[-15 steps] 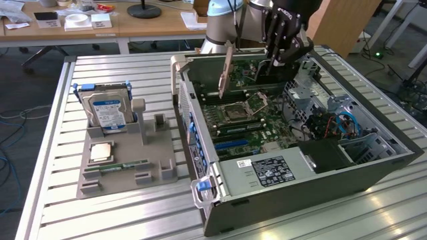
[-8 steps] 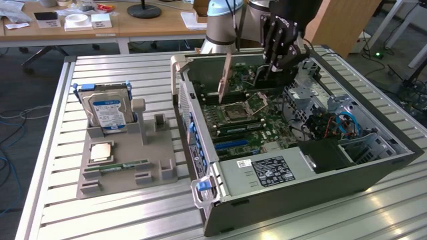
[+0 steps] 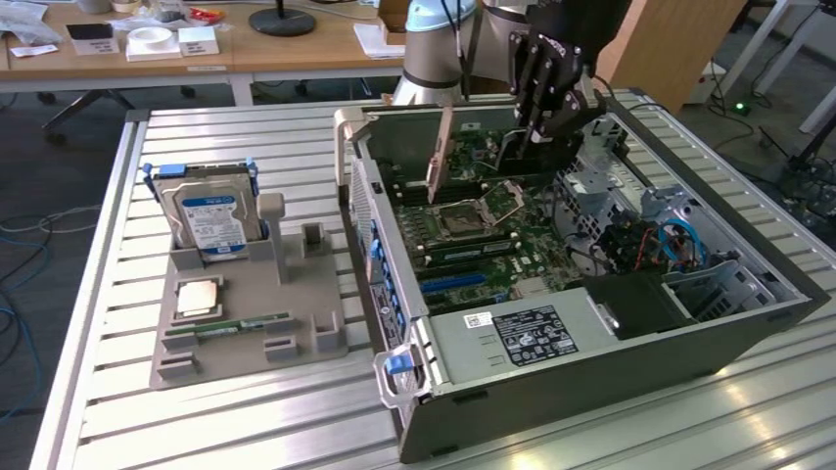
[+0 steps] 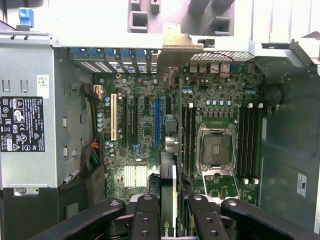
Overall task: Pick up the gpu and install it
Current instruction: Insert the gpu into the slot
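Black claw clamped on thin dark gpu, card edge-on between fingers. Claw hangs inside open grey metal computer case; green motherboard, blue and yellow slots, directly beneath claw.

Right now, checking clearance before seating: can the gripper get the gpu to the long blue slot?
Probably yes. The gripper holds the gpu over the open case, and the blue slot looks empty, with no cable across it.
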